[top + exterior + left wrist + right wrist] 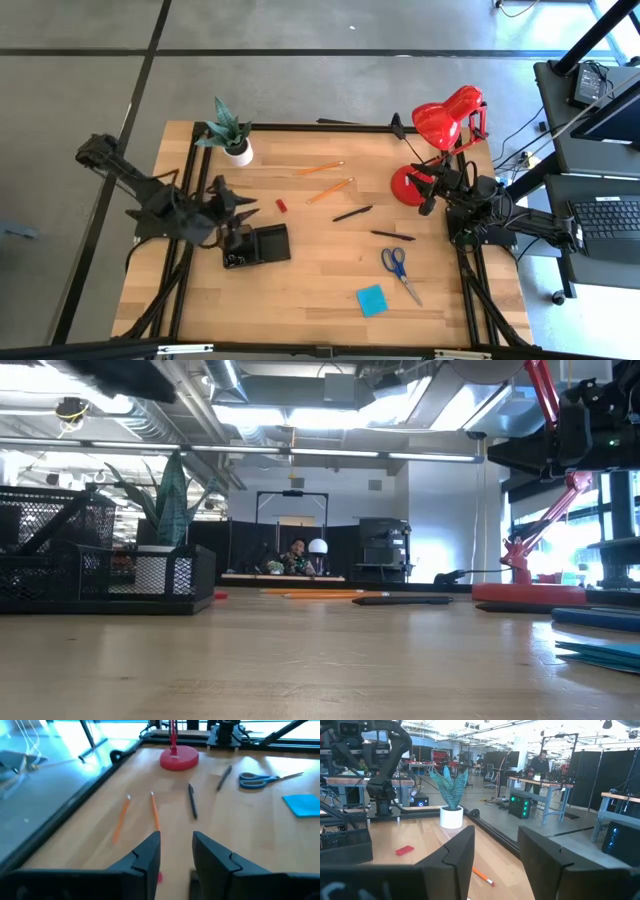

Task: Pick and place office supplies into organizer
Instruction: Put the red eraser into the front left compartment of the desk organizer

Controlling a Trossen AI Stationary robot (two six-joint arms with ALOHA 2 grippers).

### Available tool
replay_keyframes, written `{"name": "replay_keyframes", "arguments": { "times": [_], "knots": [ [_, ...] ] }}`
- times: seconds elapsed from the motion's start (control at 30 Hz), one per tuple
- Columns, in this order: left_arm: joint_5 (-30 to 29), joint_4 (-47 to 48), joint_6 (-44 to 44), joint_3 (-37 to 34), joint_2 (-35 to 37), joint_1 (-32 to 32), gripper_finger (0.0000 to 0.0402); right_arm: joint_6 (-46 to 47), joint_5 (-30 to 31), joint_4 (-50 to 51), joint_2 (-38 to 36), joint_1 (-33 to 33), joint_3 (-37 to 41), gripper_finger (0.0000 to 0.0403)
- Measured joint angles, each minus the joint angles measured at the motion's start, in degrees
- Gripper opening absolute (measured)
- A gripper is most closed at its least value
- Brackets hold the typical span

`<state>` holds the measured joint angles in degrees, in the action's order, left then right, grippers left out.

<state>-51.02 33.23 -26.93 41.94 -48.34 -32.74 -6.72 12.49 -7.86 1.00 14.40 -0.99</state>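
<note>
Left end effector (232, 238) fingers apart and empty, well above black organizer (262, 246) near desk (320, 290) left edge, red piece (281, 205) close beyond, pencils (329, 189), pens (352, 213), scissors (399, 268), blue pad (371, 299) well apart, right end effector (428, 190) parted beside lamp (440, 130).

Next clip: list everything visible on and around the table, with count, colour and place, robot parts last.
Pencils: two, orange, far middle of the table.
Pens: two, black, centre, right of the pencils.
Scissors: one pair, blue handles, near right.
Sticky-note pad: one, blue, near edge, left of the scissors.
Small piece: one, red, between plant and organizer.
Organizer: one, black, left of centre.
Plant: one, green in a white pot, far left corner.
Desk lamp: one, red, far right corner.
Left claw: dark, fingers apart, over the organizer's left end.
Right claw: dark, fingers apart, beside the lamp base, holding nothing.
</note>
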Motion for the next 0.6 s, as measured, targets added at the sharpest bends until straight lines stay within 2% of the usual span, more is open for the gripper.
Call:
{"name": "replay_keyframes", "arguments": {
  "times": [0.2, 0.43, 0.6],
  "knots": [
    [9.6, -9.1, 16.7, 0.0, -1.6, 12.5, 0.0135, 0.0, 0.0, 0.0, 0.0, 0.0, 0.0, 0.0154],
    [26.3, -10.7, 23.5, 0.0, -5.3, 27.3, 0.0139, -1.1, 0.0, 0.1, 0.0, 0.0, 0.0, 0.0154],
    [35.2, -8.3, 28.7, 1.8, -9.7, 35.4, 0.0139, -1.4, 0.0, 0.1, 0.0, 0.0, 0.0, 0.0154]
  ]
}}
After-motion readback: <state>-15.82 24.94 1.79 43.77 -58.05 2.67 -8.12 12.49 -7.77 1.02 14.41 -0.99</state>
